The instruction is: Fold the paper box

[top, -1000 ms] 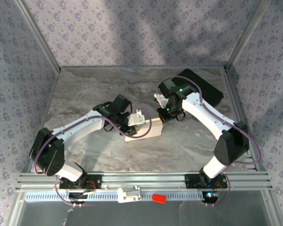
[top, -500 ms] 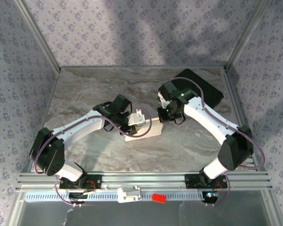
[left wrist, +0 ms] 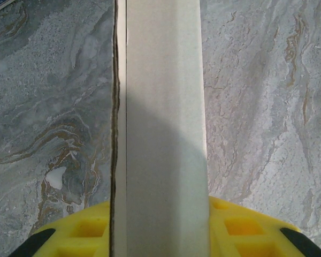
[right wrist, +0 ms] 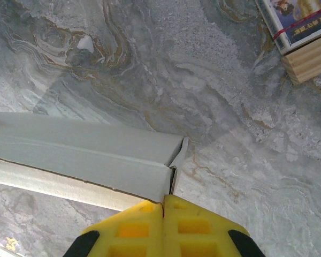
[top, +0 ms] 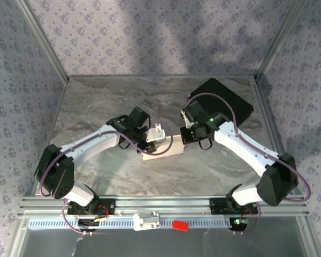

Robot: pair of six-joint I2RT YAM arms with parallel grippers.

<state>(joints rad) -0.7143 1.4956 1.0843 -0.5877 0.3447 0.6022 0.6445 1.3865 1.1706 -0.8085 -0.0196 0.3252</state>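
here we are mid-frame in the top view: the paper box [top: 166,150] lies at the centre of the desk [top: 96,101], part-formed, its long axis running left to right with a slight rise to the right and a white part of the left pincer showing near its left end. the left pincer [top: 150,143] sits at that left end, and its wrist view makes it plain: yellow fingers [left wrist: 75,238] either side of the white panel, clamped on the box, which runs straight up the frame away from them. the right pincer [top: 185,138] comes in from the opposite end, pressed fully shut and holding nothing, its closed tip [right wrist: 163,214] just below the box's open end corner, where a short flap angles out; whether it is touching the card i cannot tell. so the key relation: the box stretches along the line between the two pincers, left one anchoring, right one nearest the loose end flap, and by my read that end flap is the step in hand, with the box clearly not finished. there is bare marble toward the upper left and along the lower edge of the top view. tighter on the right: the black case [top: 227,101] sits at the upper right behind that arm, and a small packet [right wrist: 302,37] shows at the upper right of the right wrist view, apart from the box.
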